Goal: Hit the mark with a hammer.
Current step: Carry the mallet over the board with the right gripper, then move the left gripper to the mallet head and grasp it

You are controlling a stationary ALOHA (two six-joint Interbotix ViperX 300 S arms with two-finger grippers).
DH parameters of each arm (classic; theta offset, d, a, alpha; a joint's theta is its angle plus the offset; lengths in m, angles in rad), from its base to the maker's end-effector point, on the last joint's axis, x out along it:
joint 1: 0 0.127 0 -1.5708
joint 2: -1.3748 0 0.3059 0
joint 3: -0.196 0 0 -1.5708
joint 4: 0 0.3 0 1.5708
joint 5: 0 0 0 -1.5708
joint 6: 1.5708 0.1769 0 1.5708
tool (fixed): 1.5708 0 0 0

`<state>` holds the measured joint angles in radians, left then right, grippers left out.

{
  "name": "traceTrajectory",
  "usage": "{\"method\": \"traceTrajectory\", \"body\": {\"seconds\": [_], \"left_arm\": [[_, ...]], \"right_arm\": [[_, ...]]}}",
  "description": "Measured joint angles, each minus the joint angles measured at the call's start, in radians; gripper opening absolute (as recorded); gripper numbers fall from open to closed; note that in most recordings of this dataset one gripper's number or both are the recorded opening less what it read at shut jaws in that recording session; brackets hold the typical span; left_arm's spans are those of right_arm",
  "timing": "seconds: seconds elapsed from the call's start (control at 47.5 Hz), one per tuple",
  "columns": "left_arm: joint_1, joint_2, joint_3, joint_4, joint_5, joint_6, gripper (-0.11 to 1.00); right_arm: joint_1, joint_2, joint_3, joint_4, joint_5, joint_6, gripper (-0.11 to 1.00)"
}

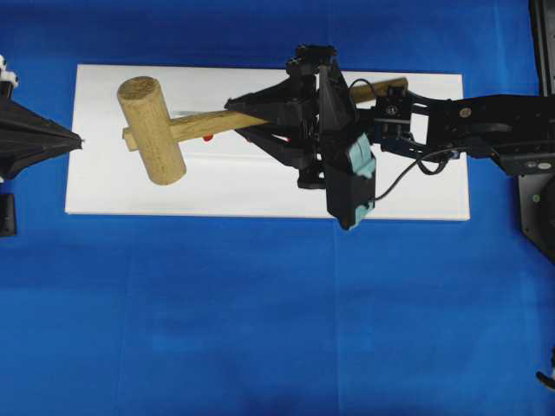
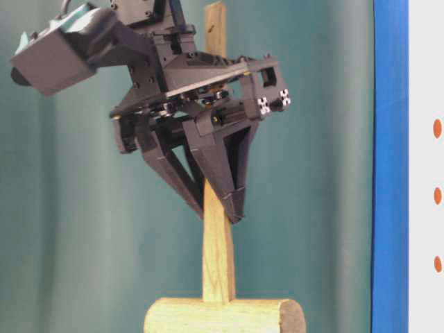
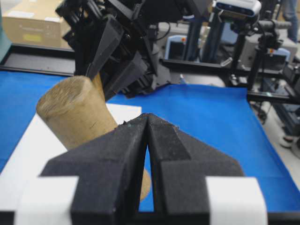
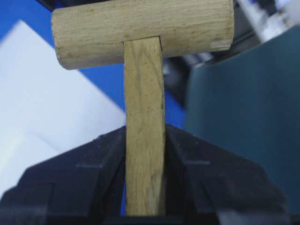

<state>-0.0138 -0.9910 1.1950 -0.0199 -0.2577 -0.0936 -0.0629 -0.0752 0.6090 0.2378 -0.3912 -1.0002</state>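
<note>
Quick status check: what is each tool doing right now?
Left tool: shut, holding nothing.
Right tool: shut on the mallet, gripping its handle.

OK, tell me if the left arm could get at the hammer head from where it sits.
Probably yes. The left gripper sits shut at the board's left edge, with only bare board between it and the hammer head. But the right gripper is shut on the handle, so the hammer isn't free to take.
</note>
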Motion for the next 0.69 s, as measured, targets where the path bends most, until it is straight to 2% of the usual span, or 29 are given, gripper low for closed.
{"method": "traceTrajectory", "body": {"seconds": [0.126,0.61,0.652,0.694], "left_arm": [[0.0,0.0,0.0,0.0,0.0,-0.015,0.0],[0.028,0.003,0.0,-0.002,0.0,-0.046,0.01],[0.031,0.003,0.0,-0.002,0.0,-0.051,0.03],[0.034,0.003,0.0,-0.003,0.0,-0.06,0.11]], "right_arm": [[0.0,0.0,0.0,0.002,-0.009,-0.028,0.09],[0.002,0.0,0.0,0.002,-0.011,-0.032,0.09],[0.002,0.0,0.0,0.002,-0.011,-0.032,0.09],[0.002,0.002,0.0,0.002,-0.011,-0.032,0.09]]}}
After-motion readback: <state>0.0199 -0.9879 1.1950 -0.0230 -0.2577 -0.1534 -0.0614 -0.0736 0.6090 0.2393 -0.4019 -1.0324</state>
